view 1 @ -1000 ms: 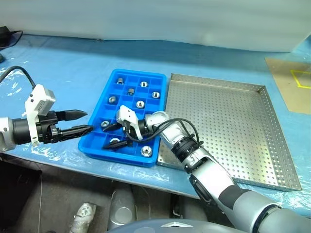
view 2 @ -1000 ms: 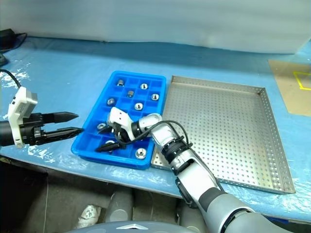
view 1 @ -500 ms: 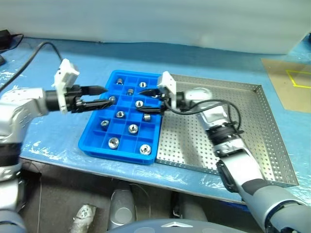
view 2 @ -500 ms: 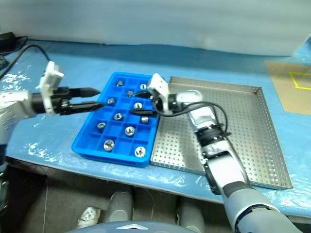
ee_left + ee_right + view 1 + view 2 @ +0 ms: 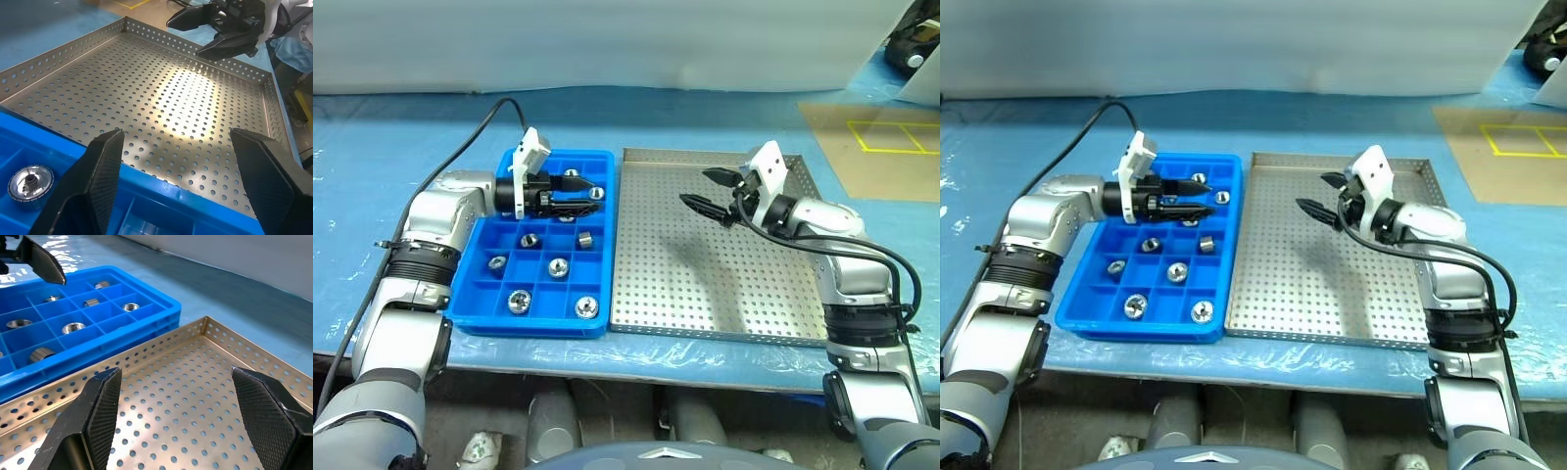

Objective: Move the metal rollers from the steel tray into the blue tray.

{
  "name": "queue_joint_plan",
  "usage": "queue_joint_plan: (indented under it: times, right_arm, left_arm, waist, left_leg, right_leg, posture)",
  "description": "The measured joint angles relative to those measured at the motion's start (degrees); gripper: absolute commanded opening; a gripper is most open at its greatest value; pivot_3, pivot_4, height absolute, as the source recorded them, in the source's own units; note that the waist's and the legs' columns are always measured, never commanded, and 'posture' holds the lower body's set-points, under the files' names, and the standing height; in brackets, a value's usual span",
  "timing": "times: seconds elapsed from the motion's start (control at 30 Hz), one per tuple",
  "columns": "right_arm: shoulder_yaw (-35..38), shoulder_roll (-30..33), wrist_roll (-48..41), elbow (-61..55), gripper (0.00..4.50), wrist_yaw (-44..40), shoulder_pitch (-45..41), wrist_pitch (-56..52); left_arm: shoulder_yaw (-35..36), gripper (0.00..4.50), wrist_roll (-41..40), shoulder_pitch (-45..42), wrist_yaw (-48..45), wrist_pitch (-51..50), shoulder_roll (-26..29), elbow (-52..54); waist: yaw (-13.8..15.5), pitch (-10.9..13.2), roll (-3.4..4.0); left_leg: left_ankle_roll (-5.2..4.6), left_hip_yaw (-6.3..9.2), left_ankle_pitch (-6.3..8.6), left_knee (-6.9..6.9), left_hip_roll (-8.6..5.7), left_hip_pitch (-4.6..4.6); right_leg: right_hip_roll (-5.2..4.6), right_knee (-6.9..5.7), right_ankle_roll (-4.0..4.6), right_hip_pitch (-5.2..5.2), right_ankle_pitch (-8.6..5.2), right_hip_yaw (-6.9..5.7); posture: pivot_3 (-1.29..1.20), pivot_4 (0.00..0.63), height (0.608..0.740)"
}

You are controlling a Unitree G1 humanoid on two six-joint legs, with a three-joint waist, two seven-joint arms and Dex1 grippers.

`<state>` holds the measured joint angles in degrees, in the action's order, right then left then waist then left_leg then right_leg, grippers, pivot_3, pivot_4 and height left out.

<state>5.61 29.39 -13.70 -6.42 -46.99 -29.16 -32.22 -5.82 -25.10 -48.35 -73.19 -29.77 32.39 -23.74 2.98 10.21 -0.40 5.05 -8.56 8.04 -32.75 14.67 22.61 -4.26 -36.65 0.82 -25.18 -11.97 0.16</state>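
The blue tray [image 5: 530,324] lies left of the steel tray [image 5: 705,274], their sides touching. Several metal rollers, such as one [image 5: 584,238] in a middle cell and one [image 5: 518,301] near the front, sit in the blue tray's cells. The steel tray's perforated floor is bare. My left gripper [image 5: 579,194] hovers open and empty over the blue tray's far cells, pointing toward the steel tray. Over the far part of the steel tray my right gripper [image 5: 697,188] is open and empty, pointing back at the blue tray. From the left wrist, a roller [image 5: 30,180] shows beside my left gripper [image 5: 177,134].
Both trays rest on a blue plastic-covered table [image 5: 372,176]. A brown board with yellow tape [image 5: 871,137] lies at the back right. A black cable [image 5: 475,132] arcs over the table behind my left arm. The table's front edge runs just before the trays.
The camera view has shifted. My right gripper left the blue tray and swung right over the steel tray. My left gripper came in from the left over the blue tray. Both stayed open.
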Motion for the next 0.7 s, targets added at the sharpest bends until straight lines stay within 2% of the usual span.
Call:
queue_joint_plan:
  times: [0.27,0.7]
  right_arm:
    - [-0.5,-0.4,0.1,0.6,3.67,4.8,-1.4,1.2]
    - [-3.1,-1.2,0.3,8.1,3.67,5.7,-6.1,5.8]
  left_arm:
    - [1.0,3.66,1.7,0.7,2.4,1.0,-0.7,0.0]
    - [3.9,3.66,1.3,4.6,4.7,-2.0,1.7,6.1]
  waist:
    - [-0.2,0.0,0.0]
    - [0.9,0.0,0.03]
  left_leg:
    - [0.0,-0.02,0.0,0.02,-0.02,-0.3]
    - [-0.04,-0.03,0.03,0.12,-0.01,-0.25]
  right_leg:
    - [-0.03,0.0,0.01,0.28,0.0,0.03]
    - [-0.04,0.07,0.03,0.21,-0.02,0.02]
  posture:
    - [-0.12,0.15,0.74]
    - [-0.09,0.15,0.74]
